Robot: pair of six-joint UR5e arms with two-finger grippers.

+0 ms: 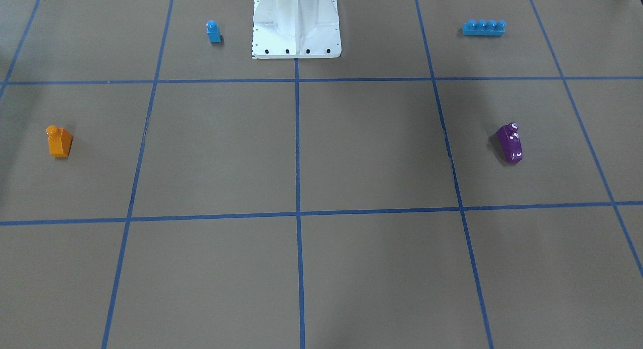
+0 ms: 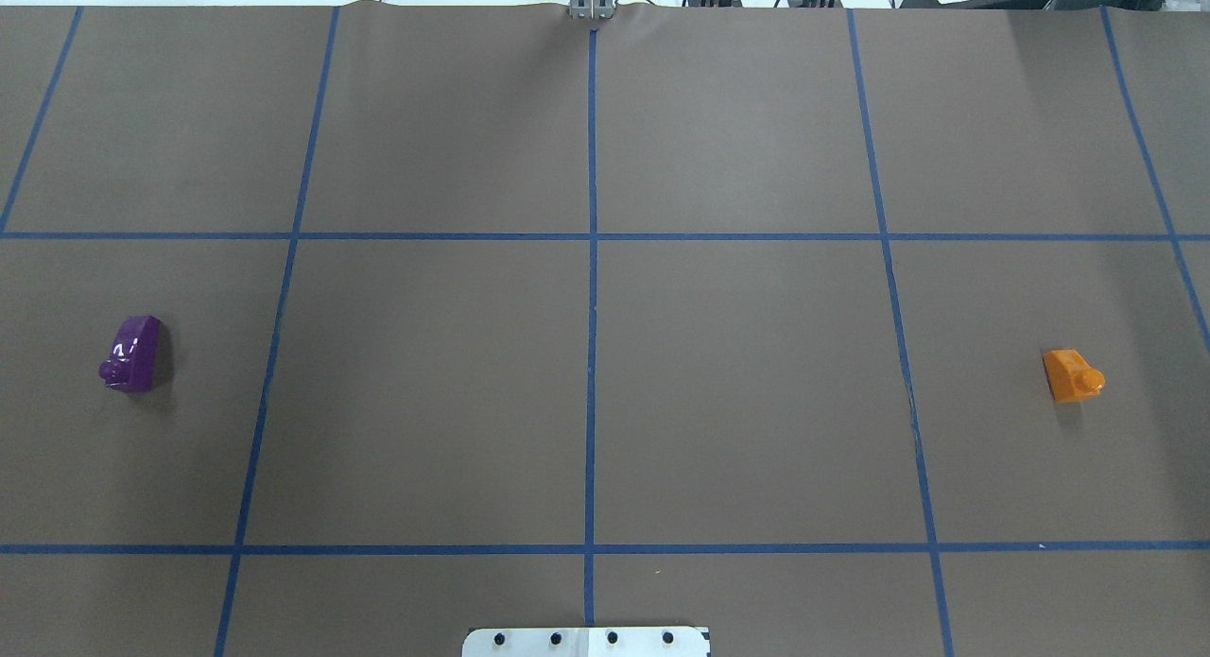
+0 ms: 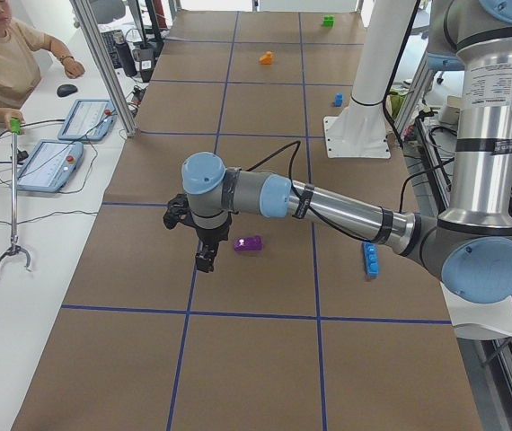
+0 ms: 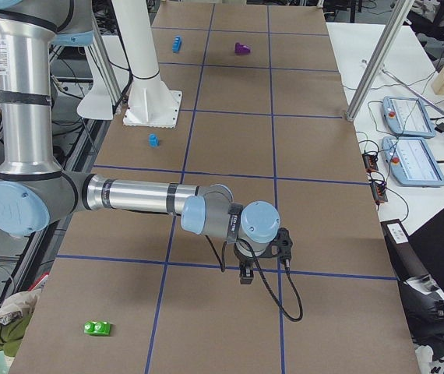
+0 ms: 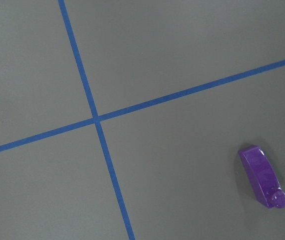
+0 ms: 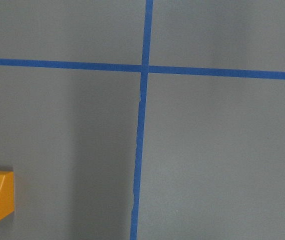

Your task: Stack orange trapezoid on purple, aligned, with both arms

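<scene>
Well apart sit orange trapezoid [image 1: 60,142], purple [image 1: 510,144]; left fingers [image 3: 204,260], right fingers [image 4: 245,276]: cannot tell.

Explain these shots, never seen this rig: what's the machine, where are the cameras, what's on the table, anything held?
Two jointed robot arms beside a white pedestal, at a table papered brown with blue tape lines. Two cameras look down, from behind and in front; two stand at the table's ends; one rides each wrist. The left gripper hangs near the purple block, the right gripper near the orange block. Both blocks lie free, unheld. A small blue block and a long blue brick flank the pedestal. Grippers open or shut: cannot tell.
</scene>
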